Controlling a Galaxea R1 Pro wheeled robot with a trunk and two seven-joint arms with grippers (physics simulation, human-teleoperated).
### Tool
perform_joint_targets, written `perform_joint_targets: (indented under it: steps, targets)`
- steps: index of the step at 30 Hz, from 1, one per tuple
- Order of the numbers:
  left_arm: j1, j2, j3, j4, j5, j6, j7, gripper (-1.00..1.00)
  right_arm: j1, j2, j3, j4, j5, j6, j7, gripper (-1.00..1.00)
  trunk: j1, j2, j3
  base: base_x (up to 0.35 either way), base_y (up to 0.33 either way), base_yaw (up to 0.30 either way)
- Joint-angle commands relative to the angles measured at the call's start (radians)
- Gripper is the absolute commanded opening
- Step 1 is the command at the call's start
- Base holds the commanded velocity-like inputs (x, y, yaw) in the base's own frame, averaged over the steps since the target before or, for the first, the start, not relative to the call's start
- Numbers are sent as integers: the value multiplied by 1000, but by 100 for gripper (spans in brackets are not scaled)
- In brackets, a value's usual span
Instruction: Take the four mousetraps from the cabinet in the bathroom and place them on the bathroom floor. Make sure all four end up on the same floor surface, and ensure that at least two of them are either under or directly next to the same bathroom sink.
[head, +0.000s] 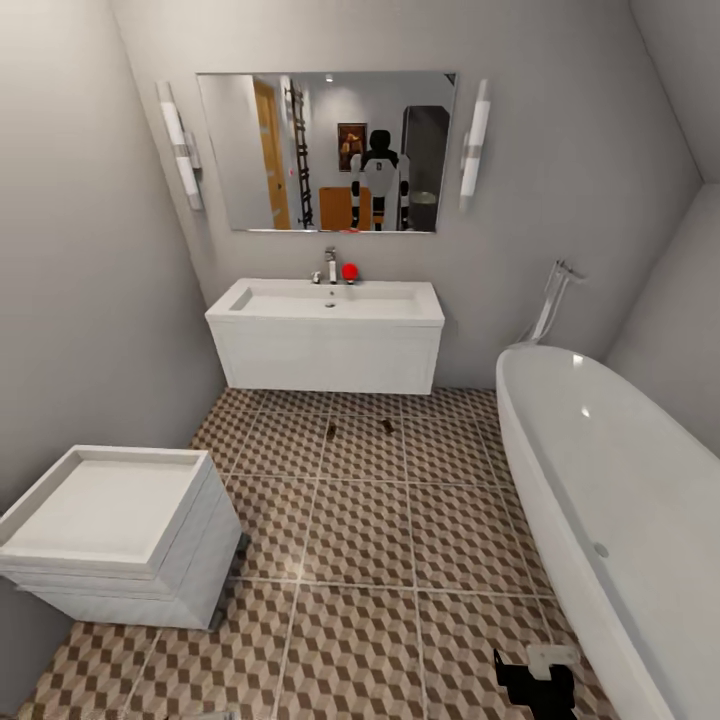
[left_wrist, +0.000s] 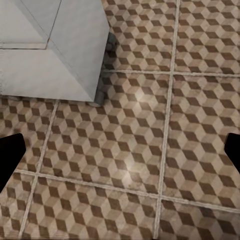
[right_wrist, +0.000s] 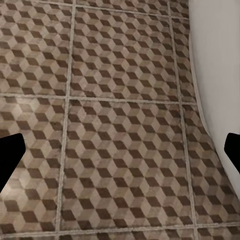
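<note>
Two mousetraps lie on the bathroom floor (head: 360, 520) just in front of the sink's vanity: one small brown board (head: 331, 430) and another (head: 386, 426) a little to its right. The white sink (head: 330, 300) with a chrome faucet hangs on the far wall. My right gripper (head: 535, 682) hovers low over the tiles beside the bathtub; in the right wrist view its gripper (right_wrist: 120, 155) is open over bare floor (right_wrist: 110, 125). The left gripper (left_wrist: 120, 155) is open too, above the tiles (left_wrist: 140, 145) near the cabinet. The cabinet is in view.
A white square cabinet (head: 110, 530) stands at the left, its corner close to the left gripper (left_wrist: 50, 45). The oval bathtub (head: 620, 500) runs along the right, its wall (right_wrist: 220, 75) beside the right gripper. A mirror (head: 325, 150) hangs above the sink.
</note>
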Motion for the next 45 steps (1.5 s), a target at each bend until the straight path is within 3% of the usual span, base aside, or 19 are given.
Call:
perform_joint_targets:
  steps: [1, 45]
  targets:
    - [-2, -1, -8, 4, 6, -5, 2, 100, -1, 0, 9, 1, -9, -3, -2, 100, 1, -2, -2, 0, 0, 165]
    - [-2, 0, -8, 4, 6, -5, 3, 100, 0, 2, 9, 1, -9, -3, -2, 100, 1, -2, -2, 0, 0, 227]
